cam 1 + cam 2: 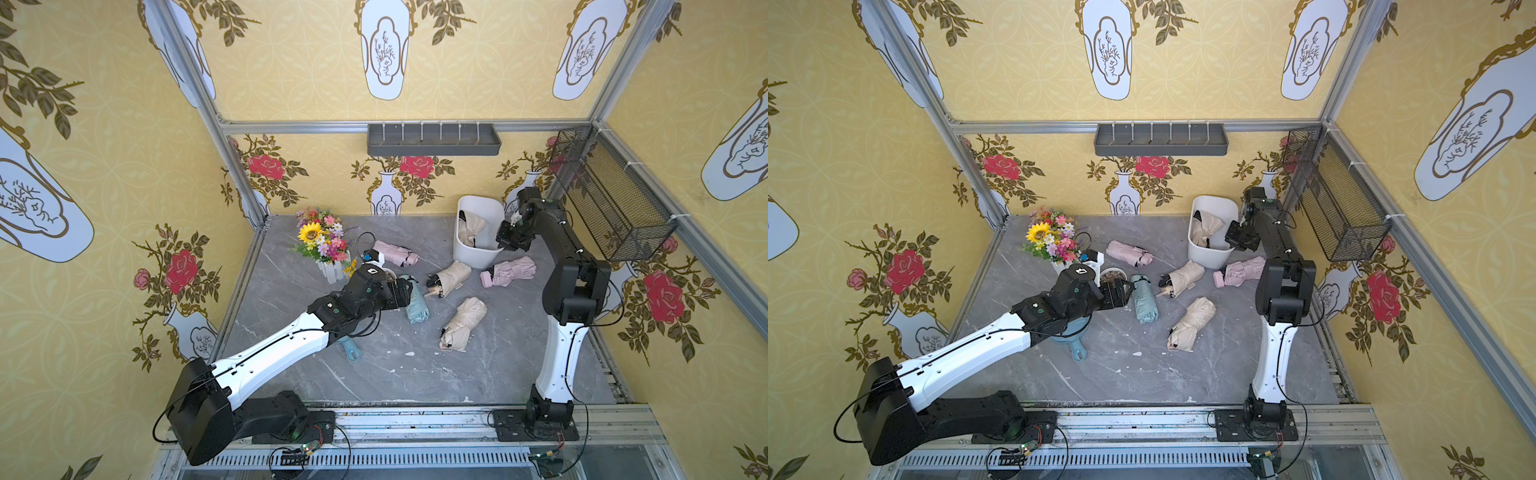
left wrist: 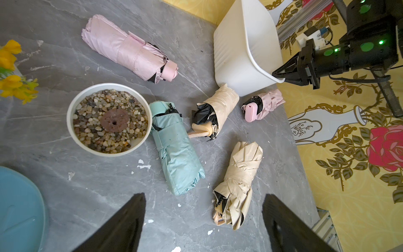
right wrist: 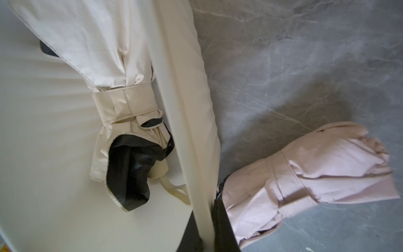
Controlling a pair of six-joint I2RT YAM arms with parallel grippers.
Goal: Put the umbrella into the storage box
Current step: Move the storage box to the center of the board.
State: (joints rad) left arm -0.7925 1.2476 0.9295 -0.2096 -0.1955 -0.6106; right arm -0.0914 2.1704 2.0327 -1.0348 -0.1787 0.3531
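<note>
Top views: the white box point(image 1: 471, 254) stands at the far right of the table point(image 1: 374, 374) and holds one beige umbrella point(image 1: 471, 230). The right gripper point(image 1: 503, 247) is pinched onto the box's near right rim. Five folded umbrellas lie on the table: a pink umbrella point(image 1: 395, 253) by the flowers point(image 1: 322, 237), a teal umbrella point(image 1: 419, 309), a middle beige umbrella point(image 1: 453, 275), a near beige umbrella point(image 1: 464, 322), and a second pink umbrella point(image 1: 513, 271) just beside the box's near right corner. The left gripper point(image 1: 405, 293) hangs by the teal umbrella's far end; its jaws are hard to read here. Left wrist view: the left fingers point(image 2: 122, 218) stand wide apart above the table with nothing between them. The teal umbrella touches a white bowl point(image 2: 69, 119) of pebbles, and a blue plate point(image 2: 19, 207) lies near that bowl. The right gripper's jaws are closed on the box's rim. Right wrist view: the rim runs between the right fingers point(image 3: 224, 224). The beige umbrella lies inside the box, its handle end near the gripped wall. The second pink umbrella lies outside, just beside that wall.
</note>
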